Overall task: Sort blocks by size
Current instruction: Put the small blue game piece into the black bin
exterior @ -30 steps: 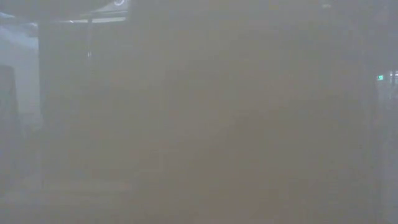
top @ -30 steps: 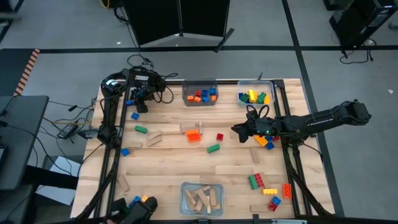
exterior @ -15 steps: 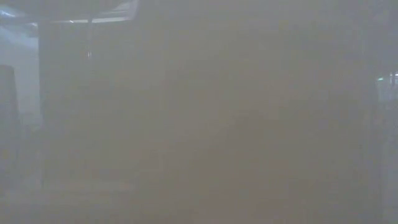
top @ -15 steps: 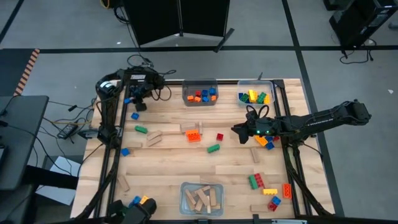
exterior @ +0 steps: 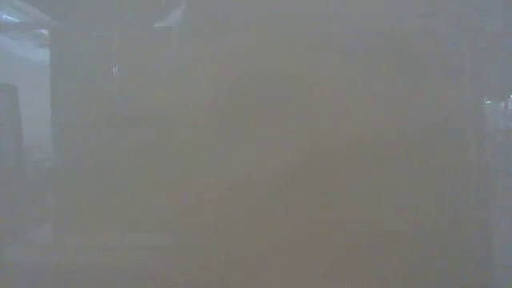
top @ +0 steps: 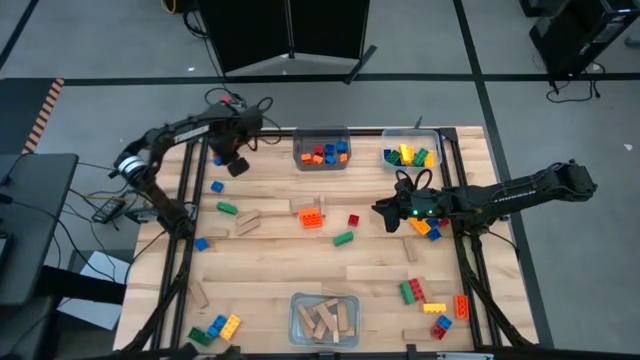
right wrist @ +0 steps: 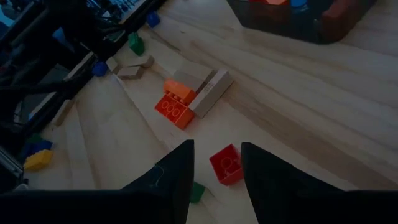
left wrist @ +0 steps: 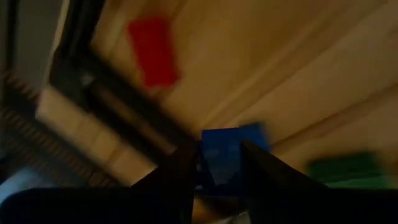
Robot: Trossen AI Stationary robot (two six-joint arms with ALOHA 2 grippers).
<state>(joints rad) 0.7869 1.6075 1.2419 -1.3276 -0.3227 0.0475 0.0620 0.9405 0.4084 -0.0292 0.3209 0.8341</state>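
Pale wooden planks form the table (top: 270, 260), which carries three clear plastic bins: one (top: 321, 148) at the far edge with small orange, red and blue studded bricks, a second (top: 411, 150) beside it with yellow and green bricks, and a third (top: 323, 319) at the near edge with plain tan wooden blocks. Loose pieces lie between them (an orange studded brick (top: 312, 218), a small red brick (top: 353, 220) and a green brick (top: 343, 238) among them). At the far left corner, the left gripper (left wrist: 219, 163) pinches a small blue studded brick (left wrist: 225, 157). Mid-table on the right, the right gripper (right wrist: 216, 163) hangs spread and empty above the small red brick.
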